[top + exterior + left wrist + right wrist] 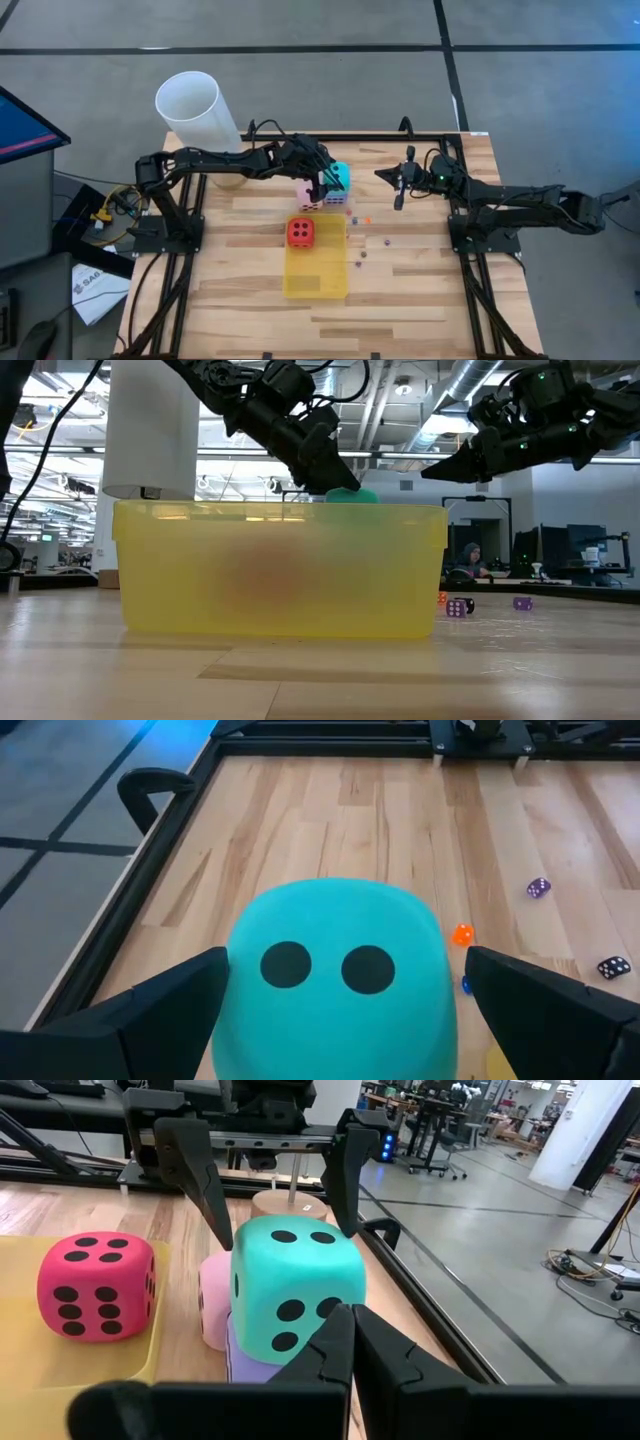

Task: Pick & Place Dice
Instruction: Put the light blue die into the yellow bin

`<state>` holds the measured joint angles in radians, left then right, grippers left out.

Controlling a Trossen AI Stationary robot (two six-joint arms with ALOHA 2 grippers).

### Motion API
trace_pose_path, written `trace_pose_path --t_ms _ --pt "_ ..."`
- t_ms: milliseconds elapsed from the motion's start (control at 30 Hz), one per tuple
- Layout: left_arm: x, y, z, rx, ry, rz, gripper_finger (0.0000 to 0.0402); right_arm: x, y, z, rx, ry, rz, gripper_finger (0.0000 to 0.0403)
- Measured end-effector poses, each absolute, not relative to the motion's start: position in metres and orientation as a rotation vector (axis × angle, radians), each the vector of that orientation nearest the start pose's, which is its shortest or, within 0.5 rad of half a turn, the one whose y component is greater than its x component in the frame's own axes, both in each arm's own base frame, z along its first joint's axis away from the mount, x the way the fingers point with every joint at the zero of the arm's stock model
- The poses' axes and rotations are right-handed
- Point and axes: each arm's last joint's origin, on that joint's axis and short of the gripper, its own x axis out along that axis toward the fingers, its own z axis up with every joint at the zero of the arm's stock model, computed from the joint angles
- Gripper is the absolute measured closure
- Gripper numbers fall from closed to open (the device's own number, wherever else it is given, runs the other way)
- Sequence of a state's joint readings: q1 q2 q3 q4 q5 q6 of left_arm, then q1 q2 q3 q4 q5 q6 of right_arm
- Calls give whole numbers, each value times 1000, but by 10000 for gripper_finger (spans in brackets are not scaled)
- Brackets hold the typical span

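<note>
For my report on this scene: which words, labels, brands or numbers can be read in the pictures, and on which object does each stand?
"SA...": start of a word on the white paper lying left of the table in the high view; the rest is too small to read.
Dice show only pips, no digits: cyan die, red die.
Nothing else is readable.

Four views, one shared die.
You look straight down, level through the yellow tray [280, 570], and close from both wrists onto the cyan die [293, 1285].
</note>
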<state>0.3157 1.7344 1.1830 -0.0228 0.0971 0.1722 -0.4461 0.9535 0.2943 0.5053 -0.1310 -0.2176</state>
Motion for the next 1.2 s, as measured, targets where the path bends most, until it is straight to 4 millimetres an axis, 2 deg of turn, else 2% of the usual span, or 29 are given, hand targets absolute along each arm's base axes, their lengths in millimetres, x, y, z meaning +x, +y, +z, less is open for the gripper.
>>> trace_pose_path --t_ms 233,433,1200 --pt "366 117 235 81 574 154 4 176 -80 201 -171 182 -297 403" --pt "370 117 241 103 497 157 4 176 -80 201 -171 182 -297 403" --pt "365 122 234 32 577 183 4 176 -80 201 -171 182 -297 403"
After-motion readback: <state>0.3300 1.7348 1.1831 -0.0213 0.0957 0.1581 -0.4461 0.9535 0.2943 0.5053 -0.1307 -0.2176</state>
